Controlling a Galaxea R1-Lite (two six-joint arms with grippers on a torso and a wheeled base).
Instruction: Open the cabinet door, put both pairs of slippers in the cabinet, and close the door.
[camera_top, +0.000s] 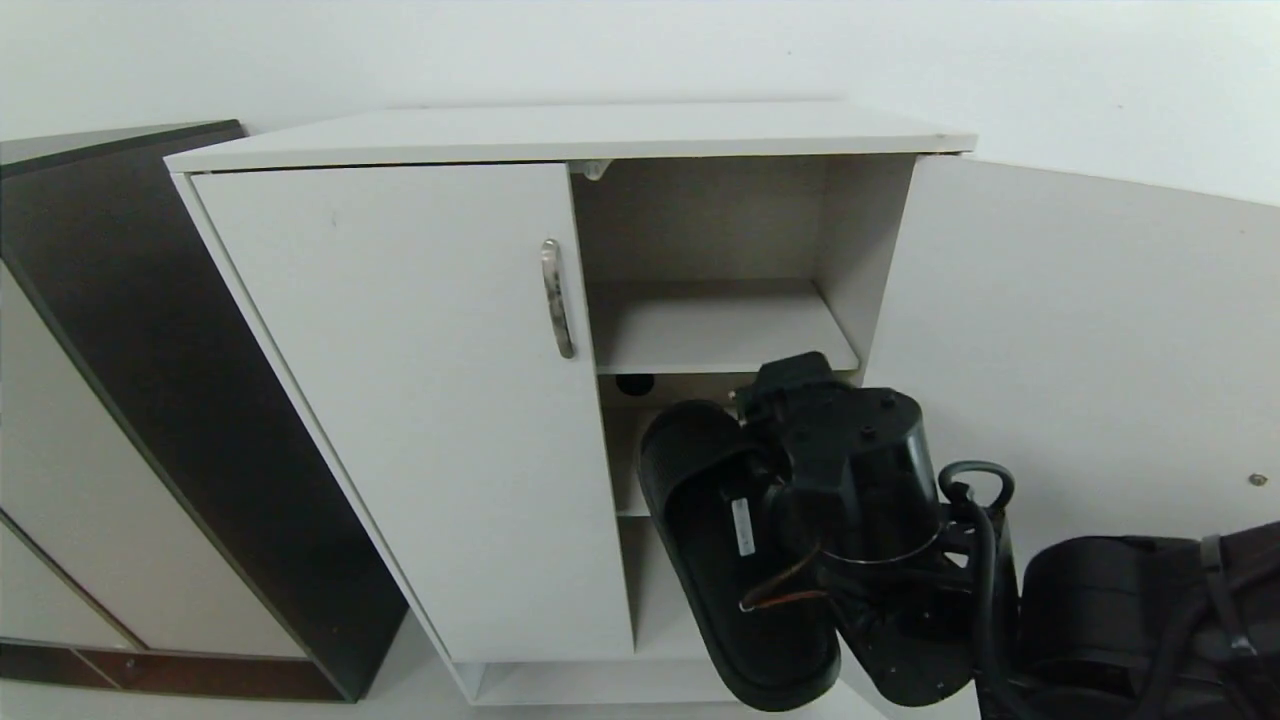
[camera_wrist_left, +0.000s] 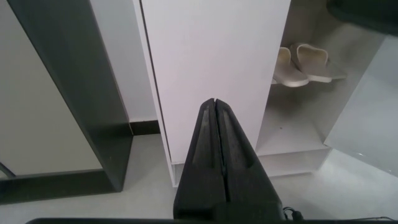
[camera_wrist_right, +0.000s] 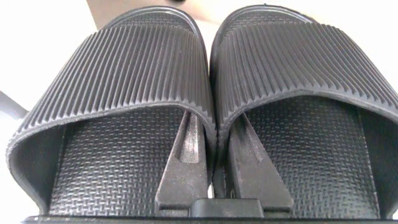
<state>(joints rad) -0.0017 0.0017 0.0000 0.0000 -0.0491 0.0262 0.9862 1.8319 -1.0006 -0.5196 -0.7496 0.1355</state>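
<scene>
Slippers (camera_top: 735, 560), a black pair, sit at the lower centre of the head view, clamped side by side by the right gripper (camera_wrist_right: 214, 118), one finger inside each shoe squeezing the inner walls together. Their long axis runs up the frame, toes leading toward the open right half of the cabinet (camera_top: 560, 135), directly ahead, with the bare shelf (camera_top: 720, 330) just above the toes. The white pair (camera_wrist_left: 305, 65) lies on a lower shelf inside. The left gripper (camera_wrist_left: 214, 109) is closed on nothing, facing the shut left door (camera_top: 400, 400), so the right arm looks better placed.
</scene>
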